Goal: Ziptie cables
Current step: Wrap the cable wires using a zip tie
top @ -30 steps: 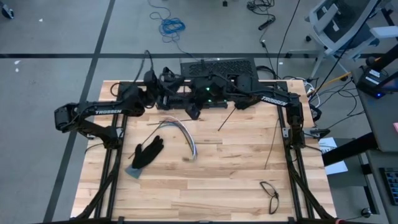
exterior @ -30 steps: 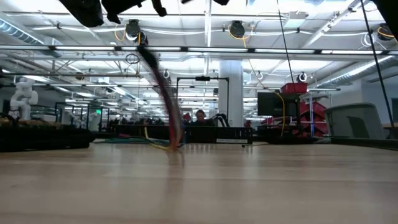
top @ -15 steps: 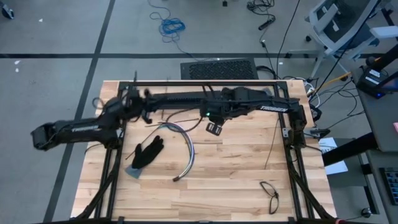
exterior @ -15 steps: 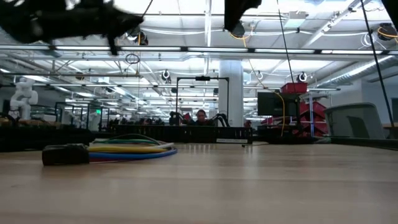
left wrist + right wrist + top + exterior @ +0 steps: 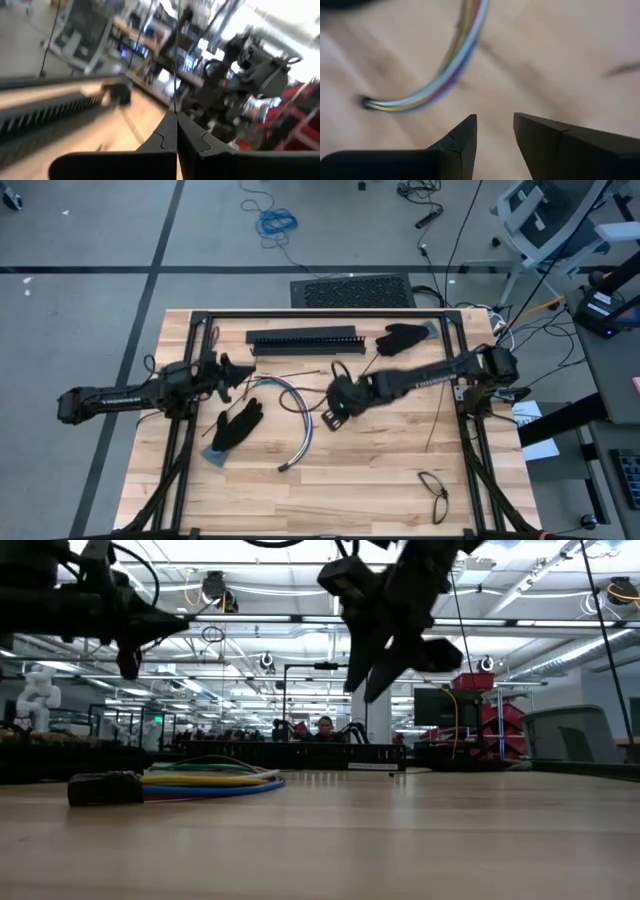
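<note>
I am working over the wooden table [image 5: 400,480], hanging my right gripper [image 5: 336,408] just beside the cables [image 5: 303,418], its fingers parted a little with nothing between them. The cables are lying flat in a curved bundle just off my fingertips, one end nearest me. My left gripper [image 5: 226,373] is waiting well to the far side of the bundle, pinched shut on a thin zip tie. I am judging the wires light, limp and springy, likely to splay, so I am favouring a hold across the whole bundle at mid-arc.

A robotics lab: metal racks [image 5: 480,720], ceiling strip lights and a white humanoid robot [image 5: 37,695] behind
</note>
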Motion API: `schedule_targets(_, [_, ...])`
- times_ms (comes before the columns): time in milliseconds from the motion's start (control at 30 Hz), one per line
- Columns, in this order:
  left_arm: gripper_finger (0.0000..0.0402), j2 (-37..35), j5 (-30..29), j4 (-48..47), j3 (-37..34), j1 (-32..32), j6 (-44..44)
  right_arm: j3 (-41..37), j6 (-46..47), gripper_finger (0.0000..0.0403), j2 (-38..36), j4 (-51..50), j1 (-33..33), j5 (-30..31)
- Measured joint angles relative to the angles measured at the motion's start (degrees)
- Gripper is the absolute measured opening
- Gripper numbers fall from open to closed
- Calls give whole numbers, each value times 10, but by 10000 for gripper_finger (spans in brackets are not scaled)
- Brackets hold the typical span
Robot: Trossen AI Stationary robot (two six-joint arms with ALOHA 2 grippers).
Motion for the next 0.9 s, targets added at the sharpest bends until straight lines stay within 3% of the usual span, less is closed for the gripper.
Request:
schedule_targets(167, [0,-29,45,-168,13,-30,19,-97,215,125,4,206,55,-10])
schedule_targets(400, [0,-51,41,-346,69,-81,112,-62,347,102,60,233,80,19])
schedule_targets(633, [0,-72,37,-383,75,-110,121,29,310,94,155,229,54,7])
schedule_targets(900, [0,-80,8,-392,102,-112,121,84,209,149,181,166,65,40])
